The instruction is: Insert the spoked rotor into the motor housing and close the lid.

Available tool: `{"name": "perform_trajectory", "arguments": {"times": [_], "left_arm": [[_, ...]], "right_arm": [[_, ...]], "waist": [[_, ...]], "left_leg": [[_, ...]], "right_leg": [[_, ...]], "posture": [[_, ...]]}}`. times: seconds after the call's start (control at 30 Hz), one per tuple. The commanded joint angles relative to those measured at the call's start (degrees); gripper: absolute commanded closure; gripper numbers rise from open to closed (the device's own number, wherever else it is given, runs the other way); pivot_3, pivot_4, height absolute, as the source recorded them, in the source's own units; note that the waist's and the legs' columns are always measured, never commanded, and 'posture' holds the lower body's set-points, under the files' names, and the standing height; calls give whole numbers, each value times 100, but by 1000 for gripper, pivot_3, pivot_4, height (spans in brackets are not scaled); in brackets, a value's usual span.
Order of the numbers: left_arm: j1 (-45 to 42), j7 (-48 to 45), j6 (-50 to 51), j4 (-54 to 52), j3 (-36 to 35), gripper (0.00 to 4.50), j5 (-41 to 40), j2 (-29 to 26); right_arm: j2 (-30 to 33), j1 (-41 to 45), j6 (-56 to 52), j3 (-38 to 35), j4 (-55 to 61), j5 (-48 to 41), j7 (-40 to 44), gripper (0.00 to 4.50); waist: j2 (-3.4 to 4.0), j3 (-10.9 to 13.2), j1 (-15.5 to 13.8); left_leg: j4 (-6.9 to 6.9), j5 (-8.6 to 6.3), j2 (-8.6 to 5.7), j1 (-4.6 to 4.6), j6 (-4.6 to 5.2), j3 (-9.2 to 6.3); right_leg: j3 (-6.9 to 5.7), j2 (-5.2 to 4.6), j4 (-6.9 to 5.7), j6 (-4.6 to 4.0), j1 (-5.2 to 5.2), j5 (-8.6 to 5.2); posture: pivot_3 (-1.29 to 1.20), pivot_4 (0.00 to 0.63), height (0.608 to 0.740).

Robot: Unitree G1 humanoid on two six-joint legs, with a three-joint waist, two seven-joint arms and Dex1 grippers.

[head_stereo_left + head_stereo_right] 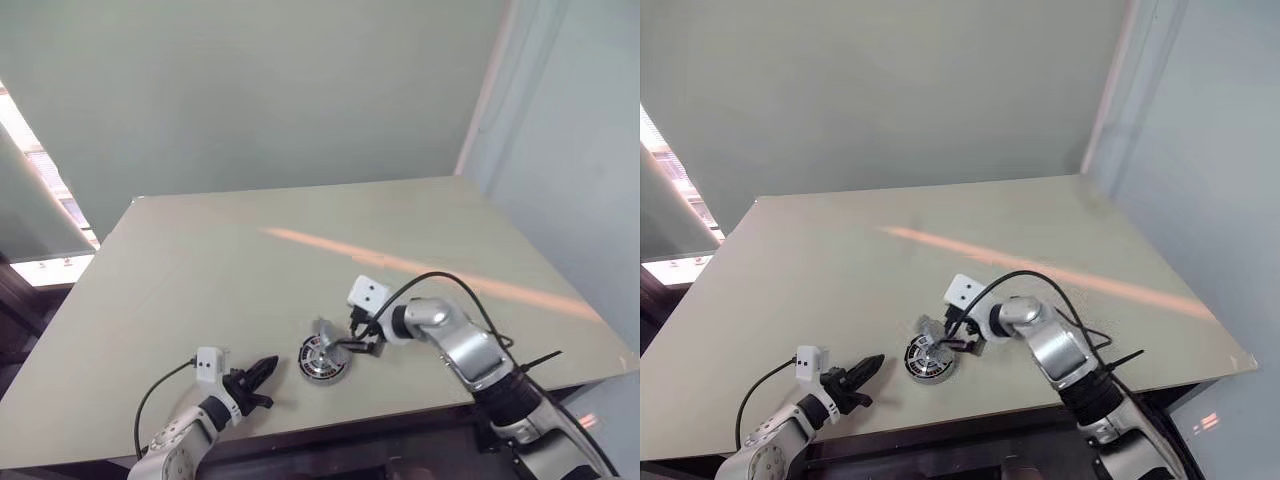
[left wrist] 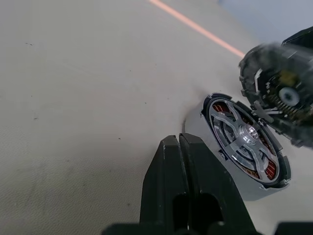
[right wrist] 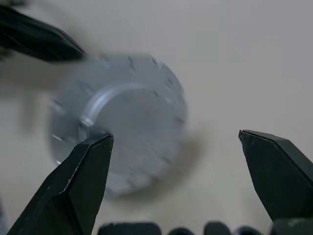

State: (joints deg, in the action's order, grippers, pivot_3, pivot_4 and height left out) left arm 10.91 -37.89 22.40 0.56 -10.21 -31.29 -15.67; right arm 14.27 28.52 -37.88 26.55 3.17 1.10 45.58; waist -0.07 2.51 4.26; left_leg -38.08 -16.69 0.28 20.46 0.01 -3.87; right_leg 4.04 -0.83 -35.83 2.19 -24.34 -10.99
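The motor housing [image 1: 322, 362] lies flat near the table's front edge, its copper windings showing. The spoked rotor [image 2: 247, 132] sits inside it, silver spokes over the windings. The lid [image 2: 268, 73], dark with a ribbed rim and pale hub, stands tilted at the housing's far right edge, off the housing's top. My right gripper [image 1: 350, 345] is just right of the lid, open; one of its fingers [image 3: 83, 181] overlaps the lid [image 3: 142, 117] in the right wrist view, the other stands well clear. My left gripper [image 1: 268, 368] is shut and empty, a short way left of the housing.
The beige table [image 1: 250, 270] reaches far back and to both sides of the housing. An orange stripe of light [image 1: 450, 275] crosses it. The front edge runs just below both grippers. A pale wall [image 1: 580, 150] rises at the right.
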Motion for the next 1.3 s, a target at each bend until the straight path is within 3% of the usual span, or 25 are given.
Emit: {"name": "perform_trajectory", "arguments": {"times": [0.03,0.23,0.67,1.3], "left_arm": [[-50,-11,-56,-273,-35,4482,-24,-54],[-42,4,-80,-322,-23,4482,-15,-46],[-43,-14,-89,-321,-17,4482,-18,-64],[232,-285,828,-853,-13,4482,-406,-464]], "right_arm": [[-278,44,243,80,-163,-117,-69,0],[-520,115,759,-79,-893,-253,-28,0],[-329,162,873,-926,-1395,-1556,1305,0],[-471,530,2721,-567,-3197,-823,1718,0]], "waist": [[-1,-1,0],[-2,-1,-2],[-1,-2,1],[0,-2,3]], "left_leg": [[-1,0,0,0,0,0],[-2,0,-1,-1,-1,0],[-3,0,-1,-4,0,1],[-12,1,-1,-7,-1,1]], "right_leg": [[0,0,0,0,1,0],[-1,-1,0,0,3,1],[0,0,-4,0,5,3],[2,0,-16,-1,6,4]], "posture": [[0,0,740],[0,0,740],[0,0,740],[0,0,740]]}}
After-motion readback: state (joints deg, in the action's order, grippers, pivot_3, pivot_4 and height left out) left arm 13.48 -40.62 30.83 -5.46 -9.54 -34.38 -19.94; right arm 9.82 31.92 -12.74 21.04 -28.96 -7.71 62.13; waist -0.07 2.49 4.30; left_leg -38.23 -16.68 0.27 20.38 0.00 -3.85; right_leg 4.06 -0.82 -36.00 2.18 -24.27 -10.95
